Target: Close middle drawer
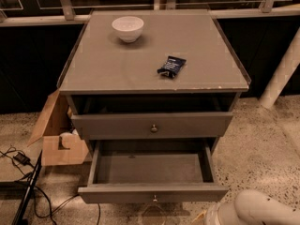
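The middle drawer [152, 168] of the grey cabinet is pulled far out and is empty inside. Its flat front [117, 194] faces me, with a small round knob [154, 198] at the centre. The top drawer front [152, 124] above it is shut, with a dark gap under the cabinet top. The lowest drawer is hidden below. My white arm [255, 210] comes in at the bottom right corner. My gripper [156, 215] is out of view.
On the cabinet top [93, 74] stand a white bowl [127, 28] and a dark snack packet [171, 66]. An open cardboard box [58, 135] and black cables [23, 172] lie on the floor at the left. A white post [281, 74] stands at the right.
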Controlling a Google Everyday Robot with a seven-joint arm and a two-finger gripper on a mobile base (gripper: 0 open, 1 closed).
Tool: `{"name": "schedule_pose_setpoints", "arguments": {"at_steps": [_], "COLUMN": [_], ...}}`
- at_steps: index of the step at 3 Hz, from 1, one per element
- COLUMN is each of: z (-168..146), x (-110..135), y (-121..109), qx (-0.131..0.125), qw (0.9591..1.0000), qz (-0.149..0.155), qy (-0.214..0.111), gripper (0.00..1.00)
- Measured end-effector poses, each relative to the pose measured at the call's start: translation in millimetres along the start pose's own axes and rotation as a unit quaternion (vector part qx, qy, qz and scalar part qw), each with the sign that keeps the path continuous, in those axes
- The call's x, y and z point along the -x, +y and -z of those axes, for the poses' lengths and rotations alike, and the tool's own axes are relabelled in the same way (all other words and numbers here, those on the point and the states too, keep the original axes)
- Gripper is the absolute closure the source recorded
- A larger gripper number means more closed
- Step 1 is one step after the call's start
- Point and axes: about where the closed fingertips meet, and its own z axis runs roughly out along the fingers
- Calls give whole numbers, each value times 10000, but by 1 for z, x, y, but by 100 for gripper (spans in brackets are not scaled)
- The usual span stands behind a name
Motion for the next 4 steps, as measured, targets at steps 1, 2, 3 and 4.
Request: {"name": "schedule_pose_setpoints", "arguments": {"at_steps": [1,2,3,4], "z": [0,-14,-35,-52], "x": [0,-1,6,25], "y": [0,-6,-18,-31], "qx": [0,-70,-431,-927], "qw": [10000,9994,9929,9718], "qz": [0,328,1067,2032], "qy": [0,-3,-295,-752], "gripper": [100,100,100,100]}}
